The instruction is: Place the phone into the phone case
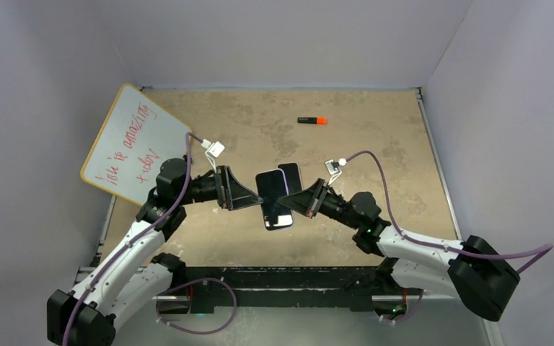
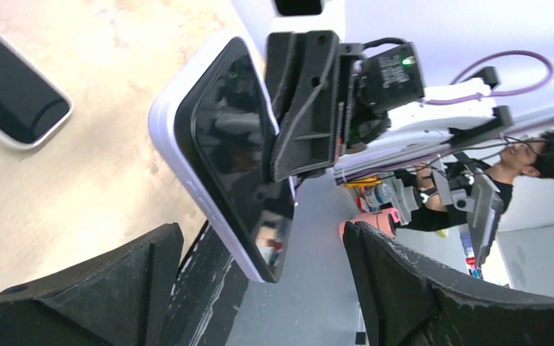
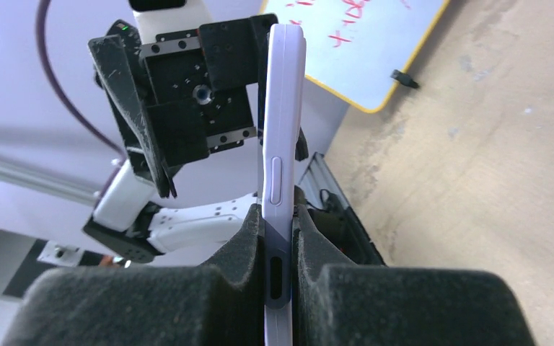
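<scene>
Left hand (image 1: 247, 197) hangs spread just beside the phone (image 1: 274, 202), which the right hand (image 1: 299, 200) pinches by its edge above the bench (image 1: 375, 137). Judging by the pale rim, the phone case (image 3: 283, 108) isn't around it yet; next comes fitting the phone in. A second dark slab (image 1: 289, 175) lies just behind, with open bench beyond it.

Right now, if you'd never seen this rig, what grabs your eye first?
A white-edged phone held up in mid-air at the centre: the right hand is clamped on its edge and the left hand is open right beside it. Then a second dark slab lying flat on the table just behind them, and the whiteboard with red writing at the left edge.
</scene>
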{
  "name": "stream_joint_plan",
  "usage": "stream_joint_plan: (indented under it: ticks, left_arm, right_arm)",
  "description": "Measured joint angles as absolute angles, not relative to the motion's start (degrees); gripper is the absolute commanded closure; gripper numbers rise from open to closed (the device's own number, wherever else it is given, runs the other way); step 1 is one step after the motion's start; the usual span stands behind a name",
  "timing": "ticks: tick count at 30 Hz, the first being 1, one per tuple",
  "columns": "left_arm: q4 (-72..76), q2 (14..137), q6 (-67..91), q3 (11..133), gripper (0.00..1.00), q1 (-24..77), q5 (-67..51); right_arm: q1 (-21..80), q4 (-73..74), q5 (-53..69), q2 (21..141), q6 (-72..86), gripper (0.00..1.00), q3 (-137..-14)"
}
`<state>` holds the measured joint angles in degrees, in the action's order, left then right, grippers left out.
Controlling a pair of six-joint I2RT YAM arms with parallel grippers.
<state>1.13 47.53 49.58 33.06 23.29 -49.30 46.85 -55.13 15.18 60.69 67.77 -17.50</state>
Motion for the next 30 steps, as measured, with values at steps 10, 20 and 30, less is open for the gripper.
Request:
stream_joint_plan:
  ticks: [10,20,30]
  left_arm:
    - [14.00,48.14,55.51,31.09,0.15,23.29,-52.14]
    - [25.69,49.78,62.94,28.45,0.51,23.27,-52.25]
    - [23.18,46.94,66.78,27.51,1.00,22.96,-48.58]
  right_arm:
    - [47.00,-64.97,18.57,61.04,72.47,1.00,-13.98]
    - [48.45,-72.34,22.85,66.50,75.11,1.00,-13.98]
    - [48.47,-81.87,24.77,71.13,76.07,0.74,-14.11]
